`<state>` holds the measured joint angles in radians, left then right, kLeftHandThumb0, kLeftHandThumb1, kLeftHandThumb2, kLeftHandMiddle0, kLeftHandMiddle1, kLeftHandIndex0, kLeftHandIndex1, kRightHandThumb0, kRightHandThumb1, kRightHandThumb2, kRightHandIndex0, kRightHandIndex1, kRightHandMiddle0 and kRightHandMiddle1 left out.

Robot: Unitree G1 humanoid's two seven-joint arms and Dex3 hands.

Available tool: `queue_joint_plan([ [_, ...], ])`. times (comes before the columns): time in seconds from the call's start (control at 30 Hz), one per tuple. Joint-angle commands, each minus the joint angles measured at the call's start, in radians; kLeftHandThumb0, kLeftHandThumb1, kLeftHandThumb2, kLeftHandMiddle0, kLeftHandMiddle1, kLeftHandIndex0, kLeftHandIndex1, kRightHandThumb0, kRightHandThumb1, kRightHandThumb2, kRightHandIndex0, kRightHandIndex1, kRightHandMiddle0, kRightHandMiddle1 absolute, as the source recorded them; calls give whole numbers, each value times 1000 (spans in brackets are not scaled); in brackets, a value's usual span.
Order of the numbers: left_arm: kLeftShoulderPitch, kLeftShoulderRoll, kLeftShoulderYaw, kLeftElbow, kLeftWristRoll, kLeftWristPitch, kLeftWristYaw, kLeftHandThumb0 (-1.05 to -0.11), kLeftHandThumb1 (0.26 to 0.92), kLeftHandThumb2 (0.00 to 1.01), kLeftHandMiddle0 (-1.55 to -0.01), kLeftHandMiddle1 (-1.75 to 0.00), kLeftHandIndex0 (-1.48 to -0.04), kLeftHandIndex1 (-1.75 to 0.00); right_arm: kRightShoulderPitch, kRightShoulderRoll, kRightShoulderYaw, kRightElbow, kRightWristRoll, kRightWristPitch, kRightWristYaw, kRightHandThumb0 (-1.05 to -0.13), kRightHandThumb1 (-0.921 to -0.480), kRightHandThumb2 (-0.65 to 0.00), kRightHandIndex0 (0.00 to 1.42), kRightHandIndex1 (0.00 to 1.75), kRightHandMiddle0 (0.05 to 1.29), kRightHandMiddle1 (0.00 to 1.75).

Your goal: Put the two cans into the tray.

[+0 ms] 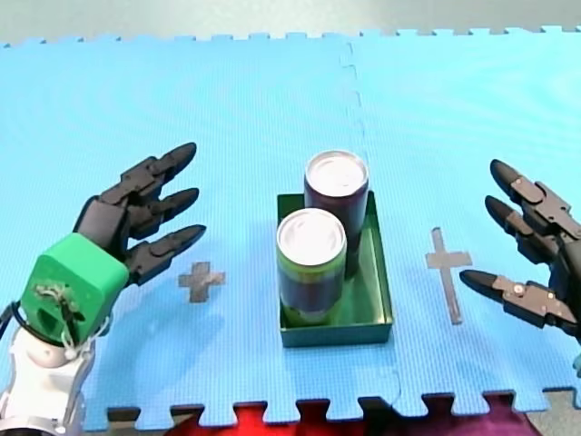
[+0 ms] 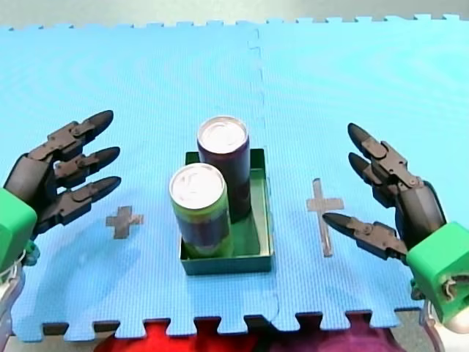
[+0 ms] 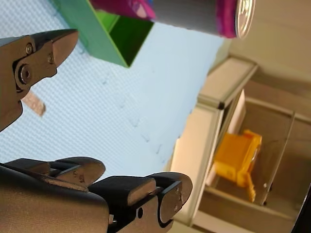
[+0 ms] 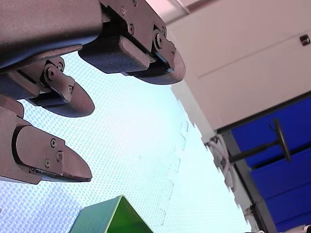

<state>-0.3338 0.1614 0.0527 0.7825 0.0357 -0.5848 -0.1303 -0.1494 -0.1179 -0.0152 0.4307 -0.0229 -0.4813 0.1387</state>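
Standing upright in the tray point(image 1: 337, 332), the near can point(image 1: 311, 263) sits just in front of the far can point(image 1: 336, 195); the tray lies between left hand point(image 1: 150, 222) and right hand point(image 1: 536, 247), neither plainly nearer; both hands hold nothing, fingers uncurled; the task looks done.

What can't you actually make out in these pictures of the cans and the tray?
Rear can: lower part hidden behind the front can in both head views.
Tray: most of its floor covered by the cans.
Red and purple thing: cut off by the head views' bottom edge; cannot tell what it is.
Left hand, left of the tray, and right hand, right of it: arms run off the head views' edges.
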Motion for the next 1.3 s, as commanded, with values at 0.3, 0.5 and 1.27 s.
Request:
queue_joint_plan([
  [0.3,9,7,-7,-6,10,-11,9,-1048,883,6,-607,-15,-516,-6,10,-11,-12,-12,9,9,0,-854,-769,-2,417,0,386,1],
  [0.5,9,4,-11,-4,14,-13,12,-1048,887,7,-604,-10,-516,-4,13,-14,-18,-5,12,1,2,-852,-770,-1,416,0,389,2],
  [1.27,29,89,24,56,-33,-83,-87,-1048,916,10,-589,0,-456,0,64,-46,-76,-8,29,-46,-8,-851,-779,-1,414,0,402,1],
])
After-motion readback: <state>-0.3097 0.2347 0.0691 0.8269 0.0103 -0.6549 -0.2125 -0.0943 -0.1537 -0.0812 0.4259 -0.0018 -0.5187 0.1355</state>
